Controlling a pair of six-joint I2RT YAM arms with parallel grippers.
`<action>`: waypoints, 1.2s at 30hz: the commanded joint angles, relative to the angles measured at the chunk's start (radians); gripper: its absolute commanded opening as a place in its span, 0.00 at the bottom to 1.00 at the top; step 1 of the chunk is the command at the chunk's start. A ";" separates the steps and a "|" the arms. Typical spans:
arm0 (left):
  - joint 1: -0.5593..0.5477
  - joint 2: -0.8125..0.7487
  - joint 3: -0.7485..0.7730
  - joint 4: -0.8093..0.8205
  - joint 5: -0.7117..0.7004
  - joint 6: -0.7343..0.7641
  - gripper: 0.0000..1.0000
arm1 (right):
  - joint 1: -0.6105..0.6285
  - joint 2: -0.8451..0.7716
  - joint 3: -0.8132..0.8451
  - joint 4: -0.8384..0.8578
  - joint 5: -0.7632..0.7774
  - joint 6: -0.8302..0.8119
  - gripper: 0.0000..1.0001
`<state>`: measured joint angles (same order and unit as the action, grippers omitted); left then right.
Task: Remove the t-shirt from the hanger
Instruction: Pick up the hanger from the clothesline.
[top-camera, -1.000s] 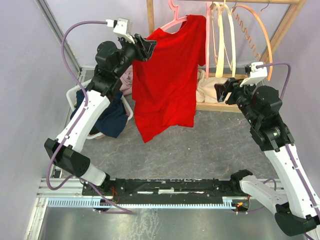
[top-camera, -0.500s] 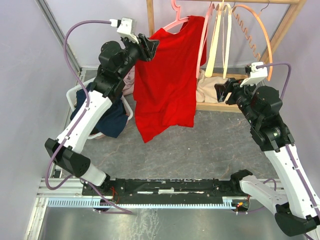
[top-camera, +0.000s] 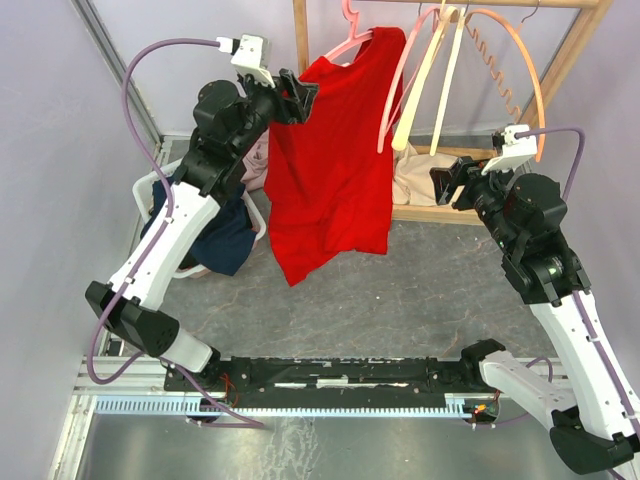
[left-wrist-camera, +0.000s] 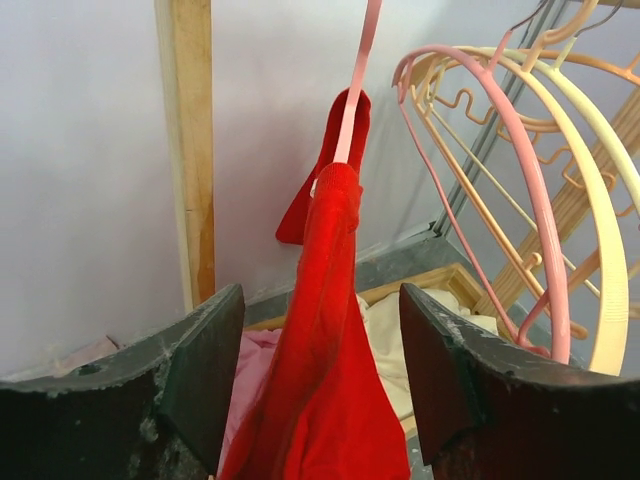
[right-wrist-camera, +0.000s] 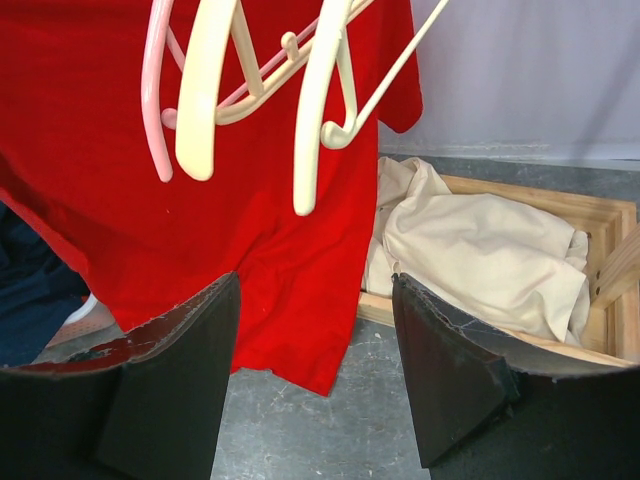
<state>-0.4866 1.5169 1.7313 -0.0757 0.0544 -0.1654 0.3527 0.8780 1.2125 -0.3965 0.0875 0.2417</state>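
Note:
The red t-shirt (top-camera: 335, 150) hangs on a pink hanger (top-camera: 352, 40) from the wooden rack's top rail. My left gripper (top-camera: 297, 98) is open at the shirt's left shoulder. In the left wrist view the shirt's folded edge (left-wrist-camera: 330, 330) hangs between my spread fingers, below the pink hanger (left-wrist-camera: 352, 110). I cannot tell whether the fingers touch it. My right gripper (top-camera: 447, 185) is open and empty, to the right of the shirt and apart from it. The right wrist view shows the shirt (right-wrist-camera: 120, 200) ahead of that gripper (right-wrist-camera: 315, 370).
Empty cream hangers (top-camera: 430, 80) and an orange hanger (top-camera: 530, 90) hang right of the shirt, tilted. A cream cloth (top-camera: 415, 180) lies in the rack's wooden base (top-camera: 440, 212). A white basket (top-camera: 150, 190) with dark blue clothes (top-camera: 225, 235) stands at the left, with pink cloth (top-camera: 255, 160) behind it.
My left gripper has barely moved at the shirt's shoulder. The pink and cream hangers have swung, their lower ends going left. The right arm has barely moved.

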 joint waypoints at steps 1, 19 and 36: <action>-0.005 -0.046 0.006 0.001 -0.010 0.040 0.66 | 0.001 -0.013 -0.007 0.044 0.004 -0.002 0.70; -0.006 -0.022 0.058 -0.067 0.073 0.061 0.28 | 0.001 -0.017 -0.011 0.042 0.006 -0.002 0.70; -0.013 -0.088 0.001 0.125 0.058 0.052 0.03 | 0.001 -0.020 -0.008 0.042 0.006 -0.001 0.70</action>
<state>-0.4961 1.5024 1.7374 -0.1196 0.1112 -0.1600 0.3527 0.8757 1.2015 -0.3965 0.0875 0.2420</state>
